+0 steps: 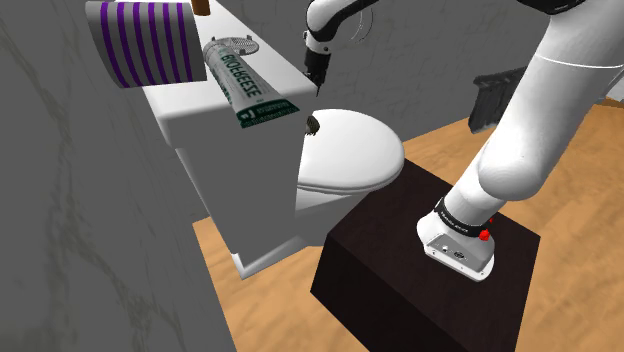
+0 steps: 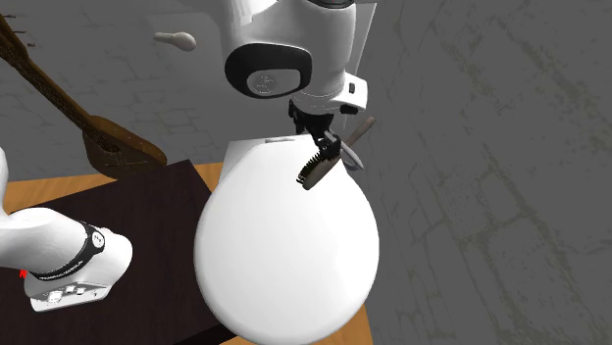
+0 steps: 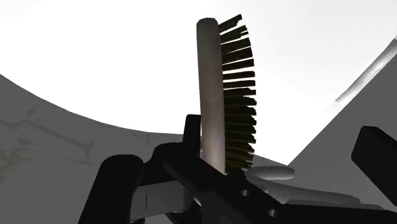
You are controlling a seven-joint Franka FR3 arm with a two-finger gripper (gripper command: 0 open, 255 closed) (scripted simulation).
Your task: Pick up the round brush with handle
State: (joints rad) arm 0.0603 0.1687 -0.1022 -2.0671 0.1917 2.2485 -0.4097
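The brush (image 2: 316,169) has a grey back and a row of dark bristles. It rests on edge on the white toilet lid (image 2: 284,255), close to the hinge. In the shoulder view the brush (image 1: 312,122) is a small dark shape at the back of the lid (image 1: 355,150), below my gripper (image 1: 314,82). Seen from the wrist, the brush (image 3: 222,83) rises between my fingers, with a black part of my gripper in front of it. My gripper (image 3: 247,149) is open, its fingers wide apart on either side of the brush and not touching it. From the second exterior view, the gripper (image 2: 319,127) hangs just over the brush.
Behind the lid, the toilet tank (image 1: 200,110) carries a purple-striped roll (image 1: 150,40) and a green-and-white tube (image 1: 245,85). My dark stand (image 1: 400,270) sits on the wooden floor beside the bowl. A brown wooden object (image 2: 108,137) leans at the second exterior view's left. A grey wall stands behind.
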